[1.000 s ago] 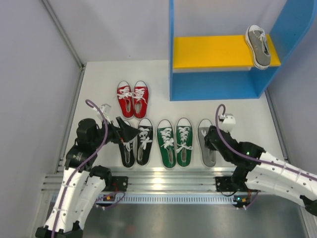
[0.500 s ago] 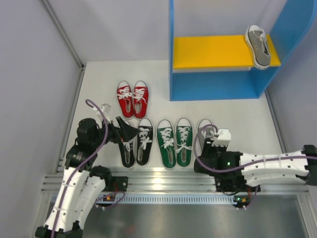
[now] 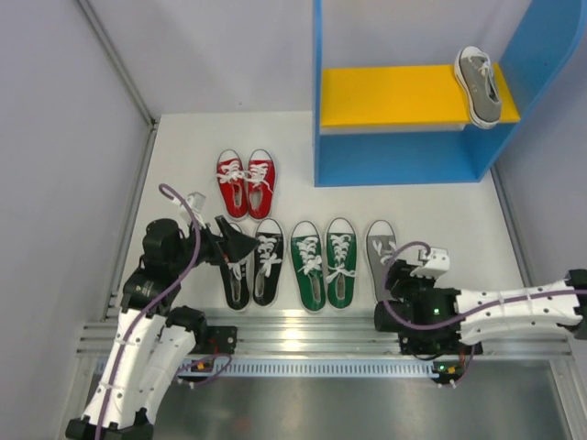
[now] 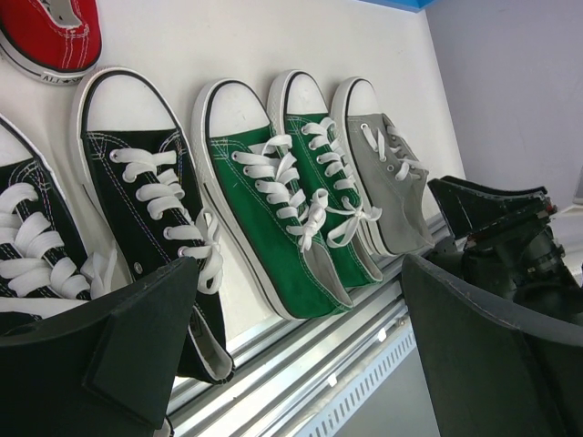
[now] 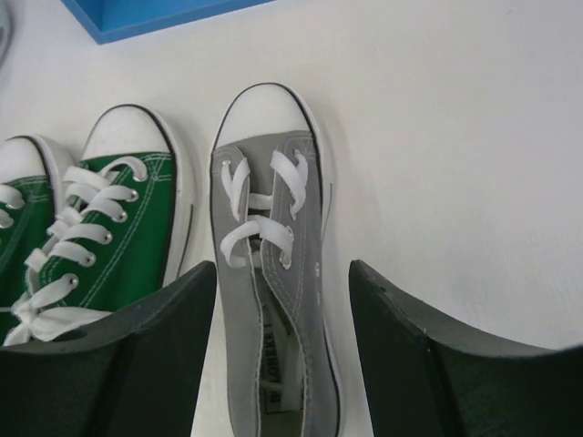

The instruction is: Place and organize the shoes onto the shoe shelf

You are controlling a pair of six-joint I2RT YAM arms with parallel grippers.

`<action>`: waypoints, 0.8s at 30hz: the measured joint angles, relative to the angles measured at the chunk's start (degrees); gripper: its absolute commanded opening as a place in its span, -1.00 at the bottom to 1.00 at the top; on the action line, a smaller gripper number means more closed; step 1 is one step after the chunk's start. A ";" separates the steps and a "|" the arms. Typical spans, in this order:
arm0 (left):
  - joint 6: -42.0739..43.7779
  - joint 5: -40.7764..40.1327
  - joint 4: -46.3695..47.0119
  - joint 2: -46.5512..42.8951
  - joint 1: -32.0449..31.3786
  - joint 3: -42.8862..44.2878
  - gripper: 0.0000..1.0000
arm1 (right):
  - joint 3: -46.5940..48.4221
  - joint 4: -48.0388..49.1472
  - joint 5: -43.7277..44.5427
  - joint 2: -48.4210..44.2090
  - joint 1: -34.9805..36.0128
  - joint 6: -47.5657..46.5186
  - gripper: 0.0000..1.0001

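Observation:
One grey shoe (image 3: pixel 479 84) lies on the yellow board (image 3: pixel 385 96) of the blue shoe shelf (image 3: pixel 317 101), at its right end. The other grey shoe (image 3: pixel 380 249) lies on the floor, right of the green pair (image 3: pixel 324 261), the black pair (image 3: pixel 251 263) and the red pair (image 3: pixel 245 181). My right gripper (image 3: pixel 398 291) is open over the heel end of the floor grey shoe (image 5: pixel 273 228), one finger on each side and not touching it. My left gripper (image 3: pixel 241 246) is open and empty above the black pair (image 4: pixel 137 182).
Grey walls close in the floor on the left and right. A metal rail (image 3: pixel 303 323) runs along the near edge just behind the shoe heels. The shelf's blue base (image 5: pixel 155 14) is ahead of the grey shoe. The right arm (image 4: pixel 510 237) shows in the left wrist view.
My right arm has pulled back toward the near rail and turned, so the gripper now sits at the grey shoe's heel and its toe shows. The left arm has not moved.

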 measured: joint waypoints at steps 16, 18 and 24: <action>-0.31 0.46 0.11 -2.51 0.00 -0.70 0.98 | -9.03 36.37 -16.04 -12.09 -11.30 -46.23 0.22; -0.31 0.48 0.15 -3.72 0.00 -0.83 0.98 | -8.87 37.90 -17.75 -12.11 -13.40 -48.72 0.22; -0.37 0.50 0.22 -4.92 0.00 -2.14 0.98 | -8.90 42.66 -21.99 -13.00 -19.43 -54.90 0.19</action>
